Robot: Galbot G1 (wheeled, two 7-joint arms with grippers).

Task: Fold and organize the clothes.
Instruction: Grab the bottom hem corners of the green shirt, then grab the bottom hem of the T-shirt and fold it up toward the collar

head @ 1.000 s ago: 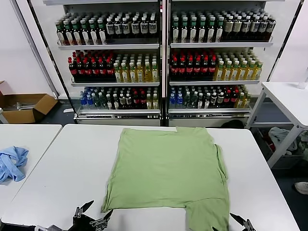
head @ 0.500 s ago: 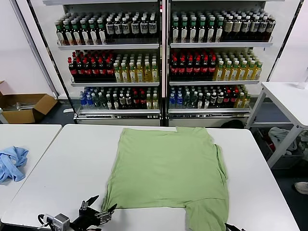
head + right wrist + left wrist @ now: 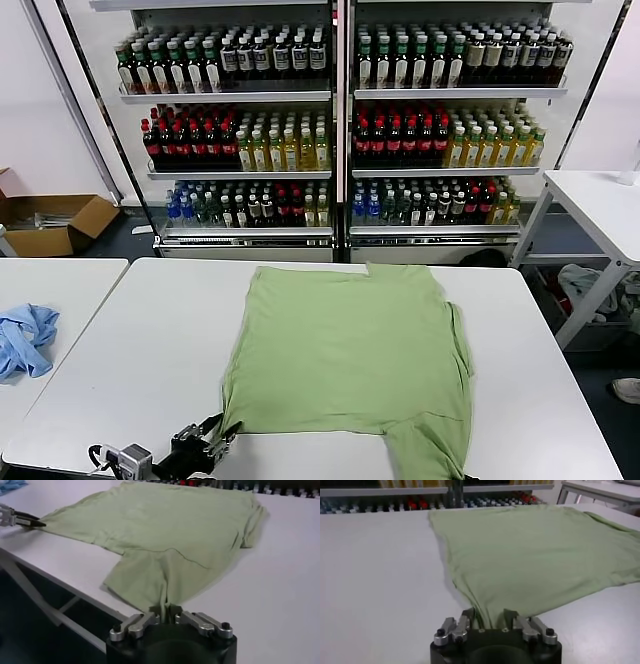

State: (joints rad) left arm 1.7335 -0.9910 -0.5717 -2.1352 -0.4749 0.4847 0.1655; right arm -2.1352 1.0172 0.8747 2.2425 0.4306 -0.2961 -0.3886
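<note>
The clothes are one light green shirt [image 3: 350, 340] lying flat on the white table [image 3: 150, 340], its print and buttons hidden. My left gripper [image 3: 222, 437] is at the near left corner of the shirt. In the left wrist view the cloth [image 3: 535, 550] bunches between the left gripper's [image 3: 488, 616] fingers, which are closing on it. The right gripper [image 3: 165, 609] is below the head view's bottom edge. In its wrist view its jaws are pinched shut on the edge of the shirt's [image 3: 165, 525] near right flap. The left gripper [image 3: 35, 523] shows far off at the other corner.
A crumpled light blue cloth [image 3: 25, 335] lies on a separate table [image 3: 70, 275] to the left. Glass-fronted drink shelves [image 3: 340, 130] stand behind the table. A cardboard box [image 3: 50, 222] is on the floor at left. Another white table [image 3: 600, 200] stands at right.
The right gripper has gone from open to shut on the shirt's near edge; the left is still closing. The left gripper slid forward to the corner and the cloth there has bunched slightly; the right gripper's tips left the head view.
</note>
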